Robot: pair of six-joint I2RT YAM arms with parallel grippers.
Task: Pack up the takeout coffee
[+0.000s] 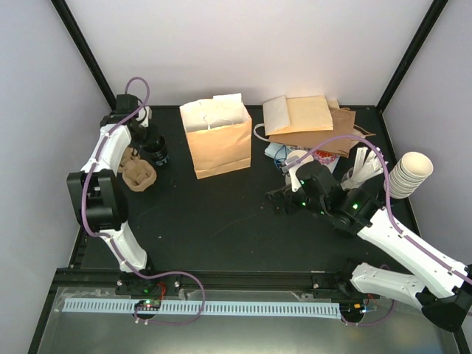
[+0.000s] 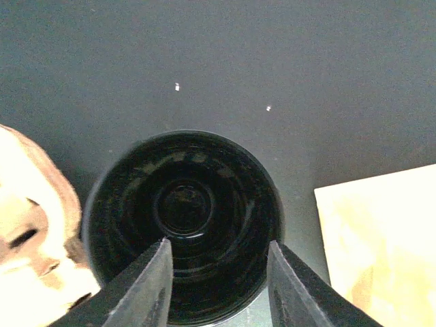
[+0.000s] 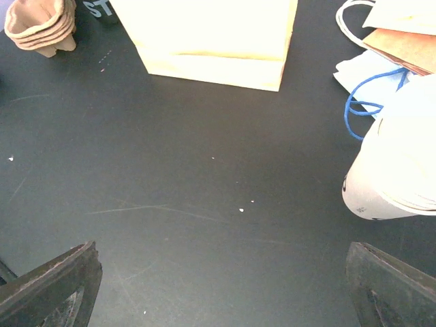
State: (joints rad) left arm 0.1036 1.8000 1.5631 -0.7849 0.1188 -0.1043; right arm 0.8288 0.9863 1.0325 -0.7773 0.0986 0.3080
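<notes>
The black desk (image 1: 221, 214) carries an upright brown paper bag (image 1: 217, 144) at centre back, the takeout coffee (image 1: 158, 155) and pulp trays (image 1: 139, 175) left, flat bags (image 1: 306, 116) and stacked cream cups (image 1: 409, 175) right

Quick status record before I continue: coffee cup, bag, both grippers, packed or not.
coffee: small black takeout coffee cup with no lid, upright, far left, outside the bag
bag: brown paper bag, standing, top open, right of the cup
left gripper: over the open cup, fingers apart; grip not clear
right gripper: wide open, holding nothing
packed: no
</notes>
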